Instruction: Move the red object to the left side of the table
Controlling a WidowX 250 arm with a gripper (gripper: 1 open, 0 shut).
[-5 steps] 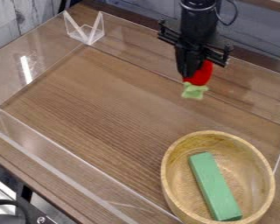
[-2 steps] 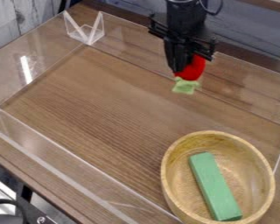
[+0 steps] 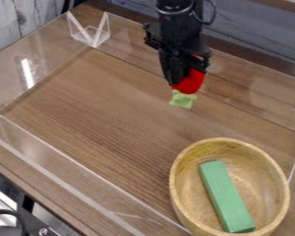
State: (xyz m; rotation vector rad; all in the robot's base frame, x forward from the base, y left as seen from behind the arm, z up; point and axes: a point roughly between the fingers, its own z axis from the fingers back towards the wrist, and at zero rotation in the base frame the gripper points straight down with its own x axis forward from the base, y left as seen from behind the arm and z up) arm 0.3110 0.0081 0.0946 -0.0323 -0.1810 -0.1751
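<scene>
Gripper: the black gripper (image 3: 183, 77) hangs from the arm at about 12 o'clock of the picture, pointing almost straight down, its jaws clenched on the red object.
Red object: the red object (image 3: 187, 84) sits between the fingertips, its light green cap pointing down toward the wood; whether the cap touches the surface cannot be told. It lies just right of the picture's middle line, in the far half of the tabletop.
Table: the table (image 3: 100, 101) is brown wood grain, running from the near left corner at 8 o'clock to the far edge at 12 o'clock.
Acrylic walls: low clear acrylic walls (image 3: 40, 41) border the tabletop; the left wall runs from 8 to 11 o'clock, the near one crosses 6 to 7 o'clock.
Clear bracket: a small folded clear bracket (image 3: 88, 30) stands at the far left corner, at 11 o'clock, well apart from the gripper.
Bowl: a round light wooden bowl (image 3: 186, 166) rests at 5 o'clock, well apart from the held object.
Green block: a green rectangular block (image 3: 224, 194) lies inside the bowl, slanted, its long axis running from 11 to 5 o'clock.
Obstructions: bare wood lies between the gripper and the left wall; the bowl stands on the opposite side.
</scene>
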